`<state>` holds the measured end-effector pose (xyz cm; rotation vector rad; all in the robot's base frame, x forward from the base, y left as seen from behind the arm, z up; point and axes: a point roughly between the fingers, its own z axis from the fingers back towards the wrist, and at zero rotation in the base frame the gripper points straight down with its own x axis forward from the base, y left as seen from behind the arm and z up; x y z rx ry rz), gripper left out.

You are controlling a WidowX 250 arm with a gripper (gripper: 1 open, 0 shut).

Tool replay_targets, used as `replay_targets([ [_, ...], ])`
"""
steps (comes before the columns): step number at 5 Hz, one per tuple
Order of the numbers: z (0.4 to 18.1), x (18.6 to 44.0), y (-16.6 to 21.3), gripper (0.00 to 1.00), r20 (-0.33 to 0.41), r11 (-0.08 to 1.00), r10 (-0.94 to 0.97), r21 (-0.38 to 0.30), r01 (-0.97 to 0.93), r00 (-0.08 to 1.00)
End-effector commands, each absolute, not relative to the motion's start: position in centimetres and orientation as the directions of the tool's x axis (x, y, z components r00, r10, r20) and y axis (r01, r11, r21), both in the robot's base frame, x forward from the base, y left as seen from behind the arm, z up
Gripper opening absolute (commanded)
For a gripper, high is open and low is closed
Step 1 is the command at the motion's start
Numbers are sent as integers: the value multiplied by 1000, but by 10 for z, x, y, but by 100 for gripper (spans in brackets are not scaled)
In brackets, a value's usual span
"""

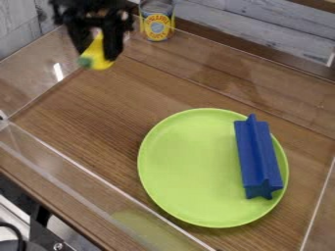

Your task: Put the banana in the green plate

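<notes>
The yellow banana [94, 54] with a greenish tip hangs in the air at the upper left, well above the wooden table. My gripper [98, 49] points down and is shut on the banana, its black fingers on either side of it. The large lime-green plate [197, 172] lies on the table at the lower right, a good way from the gripper. Motion blur softens the gripper and the banana.
A blue ridged block [258, 155] lies on the right side of the plate. A yellow-labelled can [157, 25] stands at the back, just right of the gripper. Clear plastic walls [39, 157] edge the table on the left and front.
</notes>
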<state>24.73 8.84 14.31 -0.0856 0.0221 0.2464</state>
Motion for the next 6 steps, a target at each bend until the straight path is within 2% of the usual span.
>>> replay_targets([
  [1,157,237,59,0,-8,974,209,-90,-209,978],
  [4,154,209,-31,0,-30,993,64,-96,-67,997],
  [6,140,201,-73,0,-20,994,59,-93,-61,998],
])
